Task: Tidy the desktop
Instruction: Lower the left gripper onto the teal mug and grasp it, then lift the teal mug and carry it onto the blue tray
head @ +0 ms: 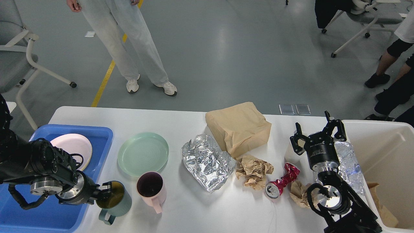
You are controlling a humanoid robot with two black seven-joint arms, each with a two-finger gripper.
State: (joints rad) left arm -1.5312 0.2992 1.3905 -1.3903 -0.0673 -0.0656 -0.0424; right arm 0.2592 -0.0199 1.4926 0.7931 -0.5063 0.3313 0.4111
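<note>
The large white rectangular desk (181, 119) with rounded corners fills the lower half of the head view, its far edge running from 9 to 3 o'clock.

At 8 o'clock, the left gripper (104, 191) sits at the rim of a teal-green ceramic mug (114, 202) with a handle, near the desk's front edge. The fingers look pinched on the mug's near-left rim, though they are small and dark, so I cannot tell how firmly they hold. Just right of that mug stands a pale pink mug (151, 188) with a dark inside. Above both, toward 10 o'clock from the pink mug, lies a round mint-green plate (143, 153). The blue plastic tray (97, 136) at the left edge holds a round pale pink plate (72, 147).

Near the centre lies a crumpled sheet of silver foil (207, 161), touching a tan paper bag (239, 127) at its 1 o'clock. A ball of crumpled brown paper (254, 171) lies beside a crushed red metal can (281, 184).

At 3 o'clock, the right gripper (318, 132) points away with its fingers spread wide, holding nothing, just in front of a crushed clear plastic bottle (349, 161). The off-white plastic bin (388, 149) stands at the right edge.
</note>
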